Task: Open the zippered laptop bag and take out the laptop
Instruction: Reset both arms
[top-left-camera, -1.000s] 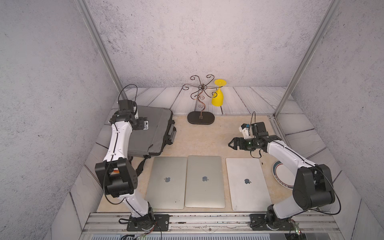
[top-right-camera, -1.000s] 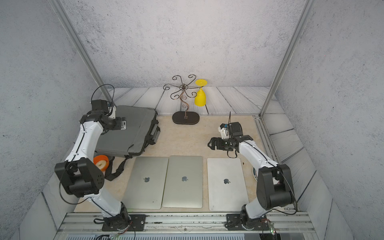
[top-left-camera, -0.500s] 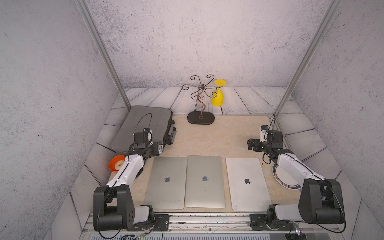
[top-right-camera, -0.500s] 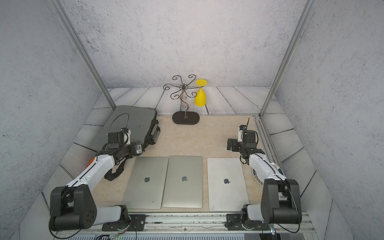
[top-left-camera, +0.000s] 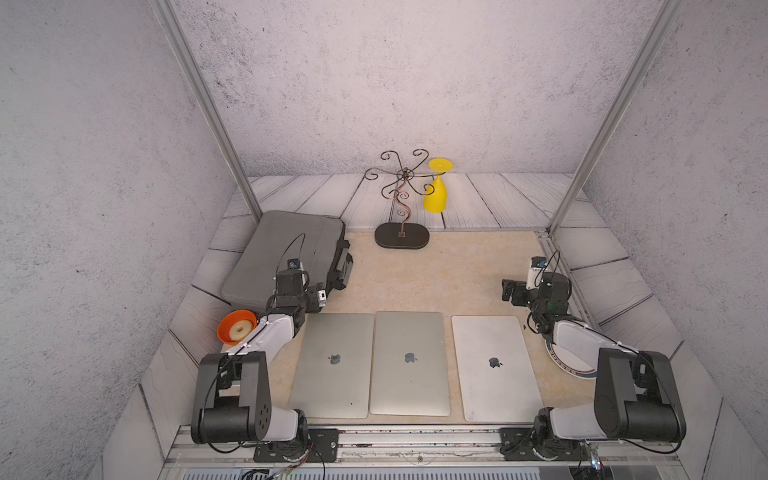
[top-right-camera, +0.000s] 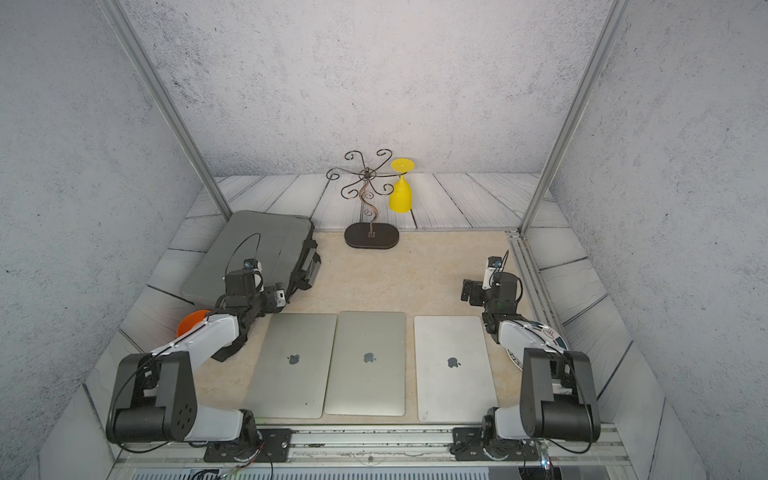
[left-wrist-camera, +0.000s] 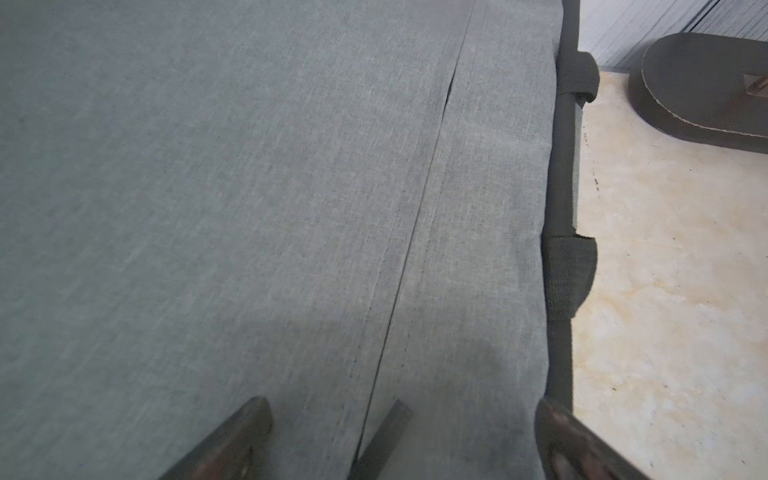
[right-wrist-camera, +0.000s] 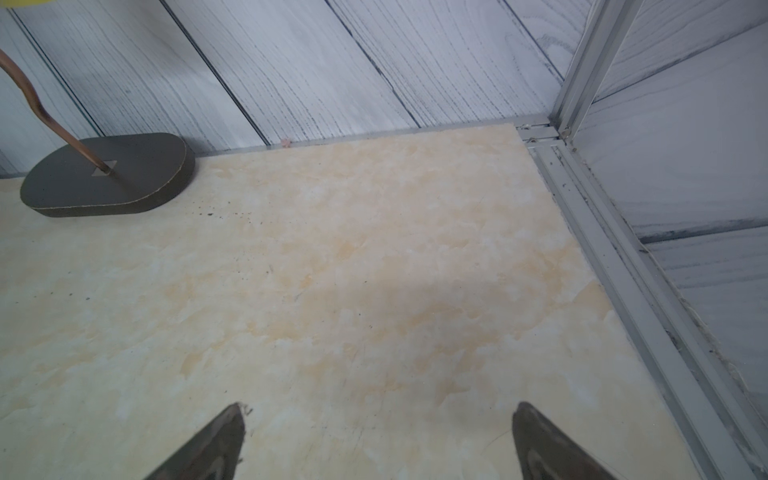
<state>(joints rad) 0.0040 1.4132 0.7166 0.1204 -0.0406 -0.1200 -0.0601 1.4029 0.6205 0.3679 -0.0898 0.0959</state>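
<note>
The laptop bag (top-left-camera: 286, 249) at frame left looks soft and floppy; its dark edge (left-wrist-camera: 561, 187) seems the best hold. Left end effector (left-wrist-camera: 401, 411) and right end effector (right-wrist-camera: 378, 409) gape empty.

Left laptop (top-left-camera: 332, 386): an Apple logo (top-left-camera: 335, 358) is showing dark at the centre of the silver lid; this machine is lying toward 7 o'clock on the table (top-left-camera: 457, 270).
Middle laptop (top-left-camera: 409, 386): a second Apple logo (top-left-camera: 409, 357) is showing at mid-lid; this machine is lying at 6 o'clock.
Right laptop (top-left-camera: 494, 390): a third Apple logo (top-left-camera: 493, 362) is showing on the paler lid, toward 5 o'clock.
Plate (top-left-camera: 571, 368): markings on the rim, near 4 o'clock, are showing too small to read.
</note>
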